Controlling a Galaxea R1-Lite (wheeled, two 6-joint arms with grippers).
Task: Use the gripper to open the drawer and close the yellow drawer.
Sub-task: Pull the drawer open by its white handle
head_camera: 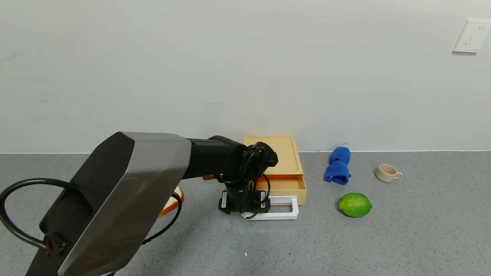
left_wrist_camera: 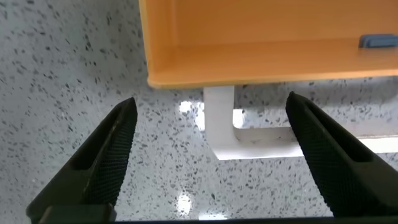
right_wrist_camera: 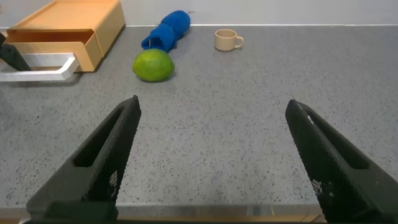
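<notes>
Left gripper (left_wrist_camera: 211, 162) ribbed fingers apart, straddling white rectangular loop handle (left_wrist_camera: 219, 121) of slightly open pale yellow plastic drawer (left_wrist_camera: 261, 59); speckled grey desk (left_wrist_camera: 62, 74). Right gripper (right_wrist_camera: 211, 162) parked, apart.

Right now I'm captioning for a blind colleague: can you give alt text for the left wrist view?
The left claw hangs open over the speckled grey counter, its two black fingers straddling a corner of the white loop handle. Beyond it, the pale yellow drawer stands pulled out.

Grey-and-black left arm (head_camera: 126, 199), looping black cables (head_camera: 23, 214)
</notes>
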